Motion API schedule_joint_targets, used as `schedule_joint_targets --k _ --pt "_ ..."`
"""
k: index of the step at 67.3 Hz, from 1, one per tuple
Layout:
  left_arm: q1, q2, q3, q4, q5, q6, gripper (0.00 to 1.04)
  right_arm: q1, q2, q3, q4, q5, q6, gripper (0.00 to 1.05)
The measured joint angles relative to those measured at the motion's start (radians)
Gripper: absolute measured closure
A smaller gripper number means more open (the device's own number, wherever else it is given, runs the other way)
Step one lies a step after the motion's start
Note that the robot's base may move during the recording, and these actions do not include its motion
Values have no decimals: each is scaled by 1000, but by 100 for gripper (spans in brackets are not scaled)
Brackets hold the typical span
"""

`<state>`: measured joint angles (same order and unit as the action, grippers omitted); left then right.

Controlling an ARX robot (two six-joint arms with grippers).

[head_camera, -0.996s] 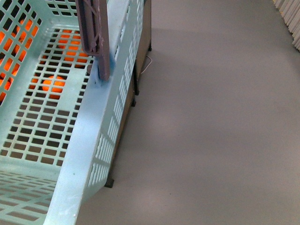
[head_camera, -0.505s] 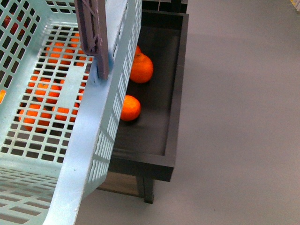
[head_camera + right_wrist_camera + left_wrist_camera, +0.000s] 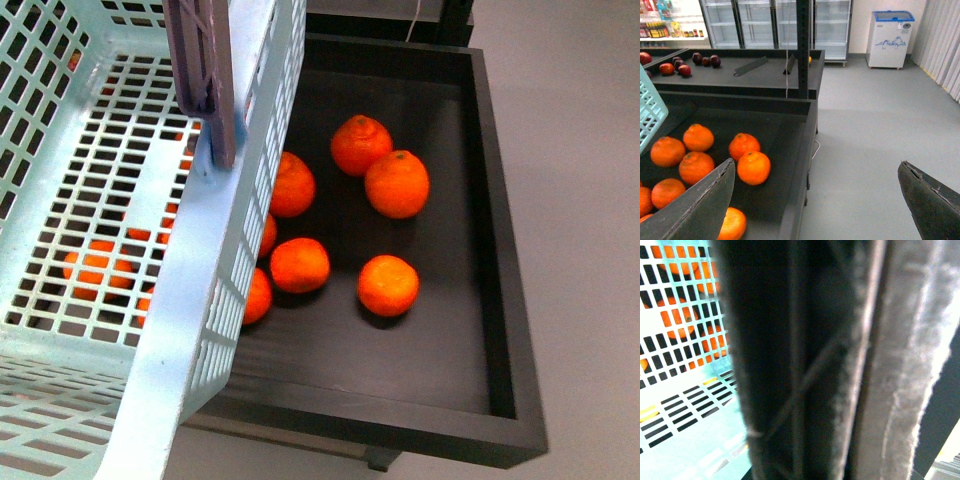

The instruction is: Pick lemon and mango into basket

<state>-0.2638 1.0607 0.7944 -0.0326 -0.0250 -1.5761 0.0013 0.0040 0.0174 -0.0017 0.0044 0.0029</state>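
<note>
Moved: tray [image 3: 505, 260] of tangerines [image 3: 397, 184] came into view.
Basket [image 3: 200, 260]: aqua, slotted, at 9 o'clock.
Floor [image 3: 590, 150]: grey.
Right gripper [image 3: 816, 167]: released.
Left gripper: cannot tell.

Aqua slotted basket [image 3: 190, 300], handle [image 3: 205, 70] raised

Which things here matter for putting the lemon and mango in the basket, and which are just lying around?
For the job: light aqua-blue slotted plastic basket; its brown swing handle; right hand, open. No lemon or mango shows.
Lying about: round orange tangerines; black tray under them; dark red fruits on the rear shelf; blue-and-white chest freezer.
</note>
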Motion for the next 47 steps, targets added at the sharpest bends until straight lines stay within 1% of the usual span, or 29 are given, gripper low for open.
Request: schedule_joint_targets --k 47 --pt "0 0 0 0 0 0 89 0 0 0 1 0 0 9"
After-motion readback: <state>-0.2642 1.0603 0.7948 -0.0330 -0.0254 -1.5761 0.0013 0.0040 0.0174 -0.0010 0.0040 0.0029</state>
